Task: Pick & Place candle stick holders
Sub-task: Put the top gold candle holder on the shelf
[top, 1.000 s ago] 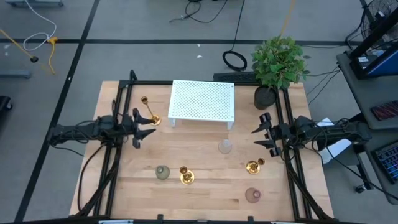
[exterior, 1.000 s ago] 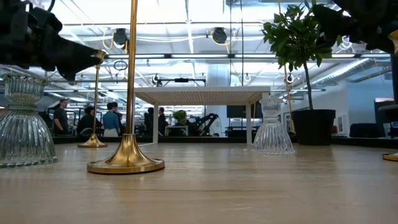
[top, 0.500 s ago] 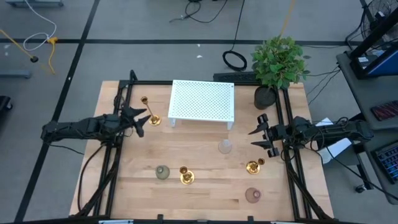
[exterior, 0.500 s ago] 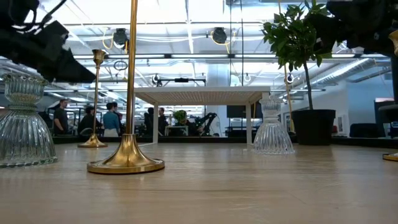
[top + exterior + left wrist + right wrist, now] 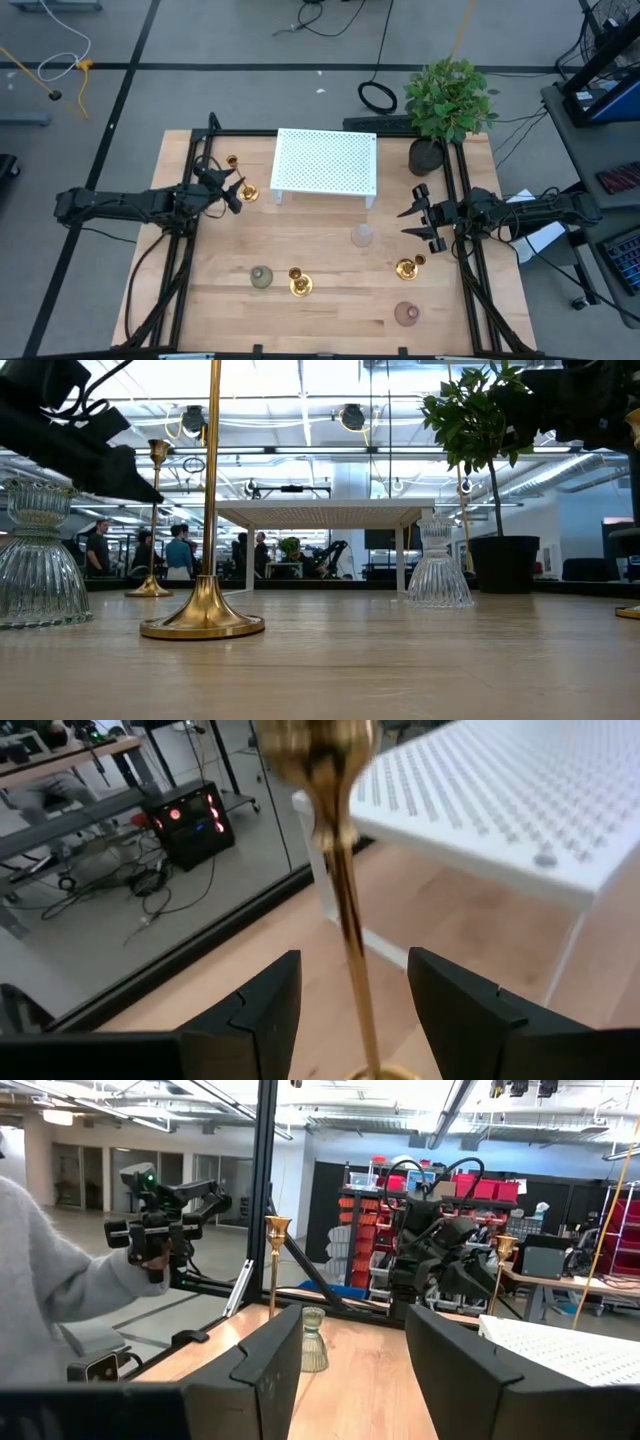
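Brass stick (image 5: 345,910) stands upright between the open left jaws (image 5: 352,1010), untouched, beside the white stand (image 5: 326,163). Right jaws (image 5: 417,217) open, holding nothing, over the surface (image 5: 320,250).

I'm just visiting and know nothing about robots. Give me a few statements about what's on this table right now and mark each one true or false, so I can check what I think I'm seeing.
1. The left gripper has its open fingers on either side of a gold candle stick holder. True.
2. The right gripper is carrying the clear glass holder. False: that holder stands on the table, apart from the open and empty gripper.
3. The potted plant stands at a far corner of the table, on the right arm's side. True.
4. A gold candle stick holder stands on top of the white perforated stand. False: nothing stands on it; the holder is beside it.
5. The pink glass holder sits near the table's front edge. True.
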